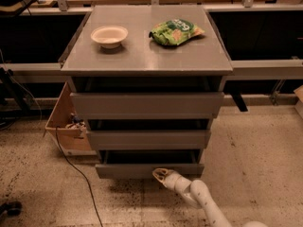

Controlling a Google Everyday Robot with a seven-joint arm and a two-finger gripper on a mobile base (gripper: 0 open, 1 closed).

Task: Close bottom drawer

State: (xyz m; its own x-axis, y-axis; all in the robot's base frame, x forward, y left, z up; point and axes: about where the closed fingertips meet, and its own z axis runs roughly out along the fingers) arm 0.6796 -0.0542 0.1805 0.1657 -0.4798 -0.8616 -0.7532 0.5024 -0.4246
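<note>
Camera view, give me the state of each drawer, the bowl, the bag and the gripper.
bottom drawer: partly open, dark gap showing.
middle drawer: slightly out.
top drawer: slightly out.
bowl: upright, empty.
green bag: lying flat.
gripper: at the bottom drawer's front, near the floor.
</note>
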